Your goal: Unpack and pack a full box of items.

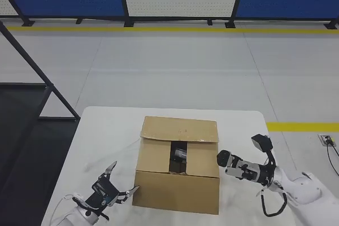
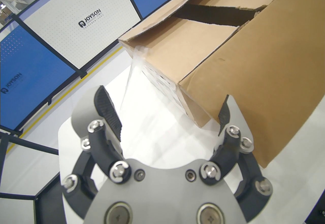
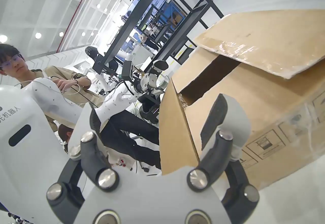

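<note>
Box position: one cardboard box [image 1: 178, 192] stands upright on the middle of the table [image 1: 101, 130], a little nearer to the robot's edge.
Box direction: its sides run almost square with the table edges, turned only slightly. In the top view its top looks a bit wider across the table than deep, but the long axis I cannot tell for sure.
Box top: the far flap [image 1: 181, 129] is tilted over the far part, its near edge raised above the side flaps. The two side flaps leave a dark gap [image 1: 178, 158] between them, and this gap runs from the far flap toward the robot.
Contents: something dark and something grey show in the gap; their number cannot be counted.
Left gripper: the left gripper [image 1: 126, 176] is at the box's near left corner, low over the table, with its fingers spread wide and nothing between them. In its wrist view the box [image 2: 254, 70] is just in front of the left gripper [image 2: 163, 98].
Right gripper: the right gripper [image 1: 222, 160] is against the box's right side near the top edge, its fingers apart. In its wrist view the near top edge of the box [image 3: 254, 88] shows between the fingers of the right gripper [image 3: 157, 108]; if they touch it, I cannot tell.
Count: one box, two grippers, one table.
Tape: a strip of clear tape [image 2: 137, 65] hangs from a corner of the box top.
Surface: white table, rounded corners.
Room: grey floor with a yellow line [image 1: 158, 28], blue and white panels [image 1: 68, 7] behind it, and a black frame [image 1: 22, 101] to the left of the table.
</note>
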Controlling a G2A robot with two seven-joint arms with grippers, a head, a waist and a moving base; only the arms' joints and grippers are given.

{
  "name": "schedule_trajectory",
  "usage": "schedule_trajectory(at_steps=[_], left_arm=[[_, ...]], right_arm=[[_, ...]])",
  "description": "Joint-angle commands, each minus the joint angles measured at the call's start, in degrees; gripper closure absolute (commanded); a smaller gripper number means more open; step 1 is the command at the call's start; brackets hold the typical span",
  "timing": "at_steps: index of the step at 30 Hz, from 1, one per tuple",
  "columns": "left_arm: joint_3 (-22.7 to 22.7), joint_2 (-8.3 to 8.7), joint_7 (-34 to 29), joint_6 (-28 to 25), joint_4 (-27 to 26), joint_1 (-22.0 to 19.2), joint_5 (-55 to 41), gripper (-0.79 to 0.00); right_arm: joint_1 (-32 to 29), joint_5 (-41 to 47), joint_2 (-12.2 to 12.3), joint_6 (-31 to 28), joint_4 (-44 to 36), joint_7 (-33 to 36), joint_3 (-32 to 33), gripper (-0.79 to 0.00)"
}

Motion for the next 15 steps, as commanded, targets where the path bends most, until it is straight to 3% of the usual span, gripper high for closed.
schedule_trajectory(at_steps=[1, 5, 9, 15], left_arm=[[0.1, 0.02, -0.3, 0.1, 0.0, -0.2, -0.3, -0.785], [0.4, 0.07, -0.6, 0.2, 0.0, -0.5, -0.8, -0.785], [0.6, 0.14, -0.4, 0.3, -0.1, -0.7, -0.9, -0.785], [0.8, 0.26, -0.3, 0.7, 0.0, -1.1, -0.6, -0.785]], right_arm=[[0.0, 0.0, 0.0, 0.1, 0.0, 0.0, 0.0, -0.785], [0.6, 2.6, -0.4, 8.9, -1.7, -0.6, -0.8, -0.785], [3.4, 11.8, -1.2, 20.3, 0.0, 5.3, -2.5, -0.785], [7.0, 21.5, -2.3, 26.9, 4.9, 12.1, -2.7, -0.785]])
